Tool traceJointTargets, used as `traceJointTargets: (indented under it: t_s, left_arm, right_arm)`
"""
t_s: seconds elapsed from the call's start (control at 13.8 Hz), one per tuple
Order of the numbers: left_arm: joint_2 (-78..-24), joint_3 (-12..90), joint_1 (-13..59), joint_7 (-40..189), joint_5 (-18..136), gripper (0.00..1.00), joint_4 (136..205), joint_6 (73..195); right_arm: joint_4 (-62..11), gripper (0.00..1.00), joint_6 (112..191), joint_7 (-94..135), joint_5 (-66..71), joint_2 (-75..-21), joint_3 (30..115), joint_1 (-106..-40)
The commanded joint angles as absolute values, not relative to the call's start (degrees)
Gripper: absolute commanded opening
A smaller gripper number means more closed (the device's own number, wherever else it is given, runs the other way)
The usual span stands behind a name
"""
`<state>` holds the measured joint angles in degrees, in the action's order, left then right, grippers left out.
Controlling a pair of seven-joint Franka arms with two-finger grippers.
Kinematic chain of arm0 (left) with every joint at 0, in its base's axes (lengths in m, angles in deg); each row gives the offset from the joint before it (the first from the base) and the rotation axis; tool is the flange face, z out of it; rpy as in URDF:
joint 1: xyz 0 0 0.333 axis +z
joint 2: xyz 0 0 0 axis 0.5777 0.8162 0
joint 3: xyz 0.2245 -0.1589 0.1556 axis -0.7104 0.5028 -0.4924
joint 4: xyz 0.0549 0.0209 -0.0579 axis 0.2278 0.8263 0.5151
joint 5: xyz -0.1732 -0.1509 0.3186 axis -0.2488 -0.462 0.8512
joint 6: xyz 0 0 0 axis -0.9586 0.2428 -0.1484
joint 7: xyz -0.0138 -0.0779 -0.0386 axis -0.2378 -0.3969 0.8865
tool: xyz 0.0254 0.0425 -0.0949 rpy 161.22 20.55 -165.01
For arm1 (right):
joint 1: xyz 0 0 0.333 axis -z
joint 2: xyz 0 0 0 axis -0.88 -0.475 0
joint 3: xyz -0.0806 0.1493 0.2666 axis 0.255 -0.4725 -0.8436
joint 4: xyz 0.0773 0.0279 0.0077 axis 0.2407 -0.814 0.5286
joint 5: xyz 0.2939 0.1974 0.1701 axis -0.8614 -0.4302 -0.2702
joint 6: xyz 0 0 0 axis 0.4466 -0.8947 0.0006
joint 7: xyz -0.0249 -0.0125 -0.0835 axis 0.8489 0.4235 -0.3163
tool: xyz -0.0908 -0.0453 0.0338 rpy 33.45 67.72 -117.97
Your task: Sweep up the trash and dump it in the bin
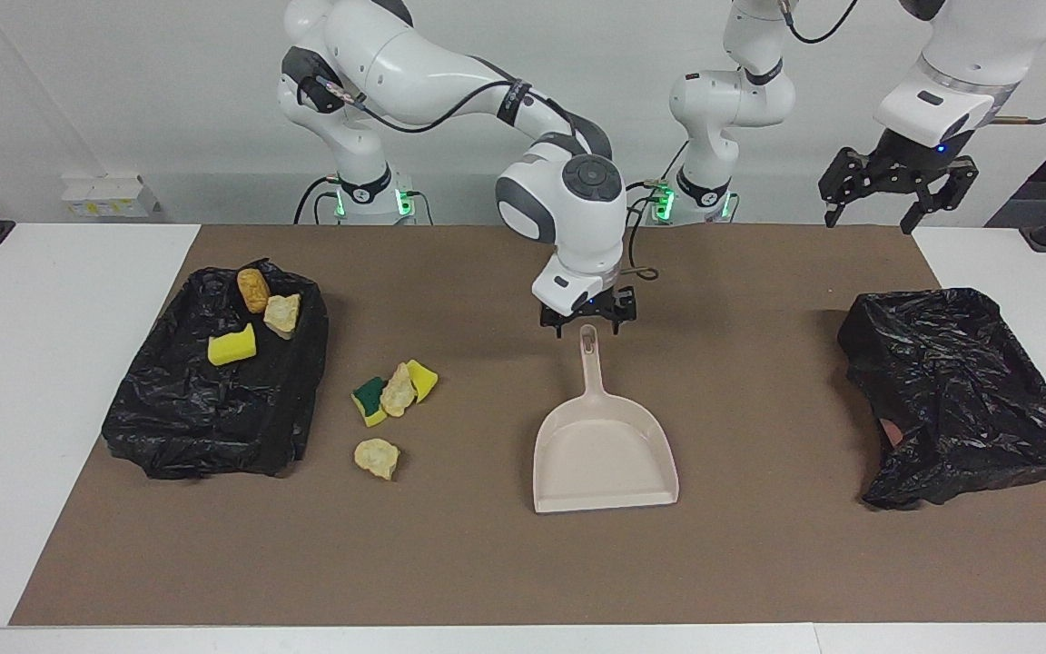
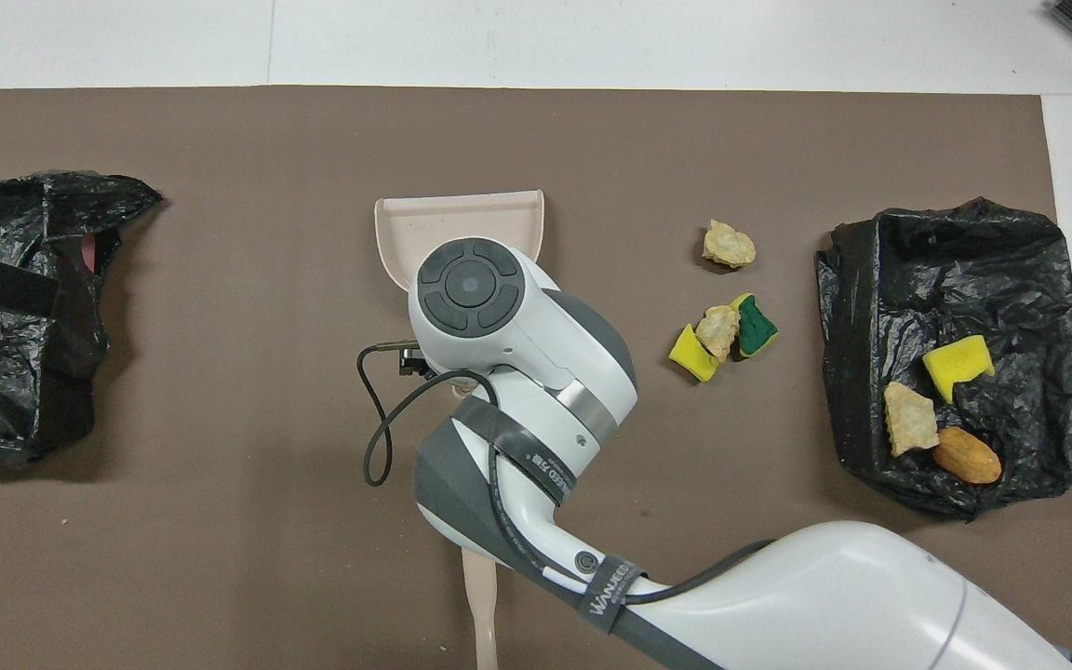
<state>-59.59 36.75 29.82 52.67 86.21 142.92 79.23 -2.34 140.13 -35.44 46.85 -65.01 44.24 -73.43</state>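
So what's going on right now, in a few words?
Right hand open above dustpan handle. Left hand waits, open. Scraps loose on mat; path clear.

"WANJEED" on the arm's cable strap (image 2: 612, 593)

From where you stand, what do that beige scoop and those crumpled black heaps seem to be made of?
The beige dustpan looks like moulded plastic: smooth, matte, one even colour, with a thin raised rim and a hanging hole in its handle. The black bags, one holding scraps and one at the left arm's end, look like thin plastic film: glossy, creased and crinkled, catching light along the folds.
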Motion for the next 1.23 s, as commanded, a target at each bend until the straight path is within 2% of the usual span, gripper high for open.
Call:
traceJointTargets:
  t_s: [0.0, 0.29, 0.58, 0.87, 1.16]
  left_arm:
    - [-61.3, 37.2, 30.6, 53.4, 85.0, 1.0, 145.4, 80.9]
    - [-59.9, 37.8, 30.1, 53.9, 83.7, 1.0, 146.6, 85.4]
    - [-58.3, 45.2, 30.1, 63.3, 83.8, 1.0, 154.0, 96.4]
    - [-55.2, 51.2, 29.9, 68.2, 84.7, 1.0, 158.0, 102.4]
    - [-49.1, 59.3, 29.8, 78.1, 92.2, 1.0, 160.3, 108.6]
  right_arm:
    - [-6.5, 1.0, 134.2, -34.9, 40.6, -58.0, 43.2, -70.8]
    - [-20.3, 1.0, 136.9, -33.6, 34.3, -47.4, 42.8, -70.7]
    - [-40.6, 1.0, 151.3, -24.6, 24.1, -34.2, 42.3, -71.6]
    - [-47.1, 1.0, 153.6, -25.4, 21.3, -32.0, 36.7, -72.5]
    - [-53.7, 1.0, 161.0, -28.7, 20.5, -31.9, 32.6, -72.7]
